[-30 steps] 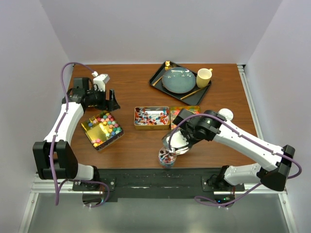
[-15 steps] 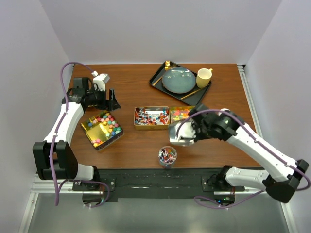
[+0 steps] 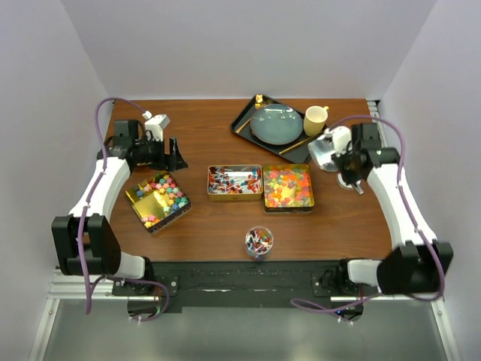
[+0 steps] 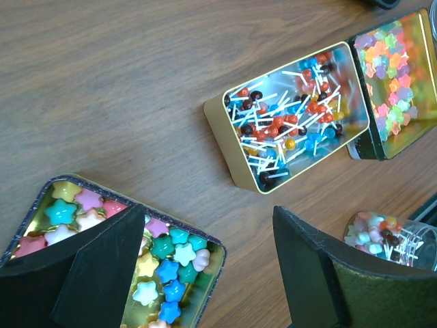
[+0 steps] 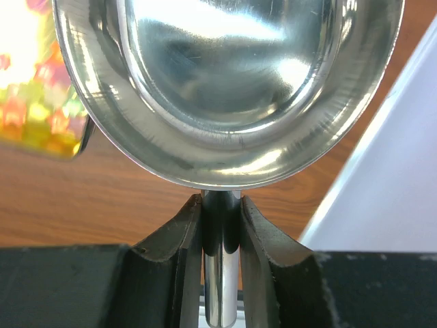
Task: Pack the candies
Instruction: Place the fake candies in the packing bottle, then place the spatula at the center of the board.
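Candies (image 3: 288, 186) tiny, light, loose: I'd scoop, not pinch; right gripper (image 5: 220, 212) clenched on scoop (image 5: 225, 82) handle, left gripper (image 4: 207, 229) released.

The right gripper (image 3: 342, 160), clamped on the handle of a metal scoop (image 3: 323, 153), has swung away from the 6 o'clock edge of the tabletop (image 3: 210, 128). A second ago it held the scoop right at the mouth of the glass jar (image 3: 259, 241). Half a second ago it had lifted to the near-left corner of the gummy tin (image 3: 288, 210). Now it hangs at about 2 o'clock, just beside the right corner of the black tray (image 3: 239, 122), near the yellow mug (image 3: 315, 119). The right arm, earlier stretched across the orange-yellow-pink gummies (image 3: 289, 184), has cleared them, so the whole tin and the jar lie uncovered.
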Robot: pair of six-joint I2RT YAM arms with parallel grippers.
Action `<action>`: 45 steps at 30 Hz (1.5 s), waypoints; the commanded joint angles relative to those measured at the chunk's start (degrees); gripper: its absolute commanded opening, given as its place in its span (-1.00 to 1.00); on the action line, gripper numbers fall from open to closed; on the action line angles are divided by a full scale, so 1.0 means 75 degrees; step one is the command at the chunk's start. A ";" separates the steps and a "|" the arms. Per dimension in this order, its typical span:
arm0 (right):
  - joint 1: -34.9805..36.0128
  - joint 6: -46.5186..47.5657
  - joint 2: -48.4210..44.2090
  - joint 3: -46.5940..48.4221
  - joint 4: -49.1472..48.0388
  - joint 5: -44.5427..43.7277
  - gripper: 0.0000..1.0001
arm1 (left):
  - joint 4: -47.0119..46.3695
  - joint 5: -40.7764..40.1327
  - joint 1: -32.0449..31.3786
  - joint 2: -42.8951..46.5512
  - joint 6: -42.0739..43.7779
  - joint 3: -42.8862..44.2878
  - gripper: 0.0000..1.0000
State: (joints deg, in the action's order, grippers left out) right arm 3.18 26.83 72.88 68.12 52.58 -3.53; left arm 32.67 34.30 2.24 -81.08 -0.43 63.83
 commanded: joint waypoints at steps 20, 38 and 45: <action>-0.1174 -0.5040 0.5176 0.3374 -0.2194 -0.0256 -1.00 | 0.0707 -0.0402 0.0065 -0.0580 0.0654 0.0536 0.59; -0.0916 -0.5629 0.5518 0.3046 -0.1832 0.0280 0.07 | 0.0484 -0.0461 0.0065 -0.0943 0.0502 0.0758 0.64; -0.1583 -0.3674 0.4930 0.3678 -0.0534 0.1535 0.45 | 0.0355 -0.0308 0.0053 -0.0815 0.0444 0.0501 0.69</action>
State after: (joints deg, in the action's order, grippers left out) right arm -5.52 -10.48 114.52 90.45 42.13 1.72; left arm 37.15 31.03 2.24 -88.18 2.70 67.07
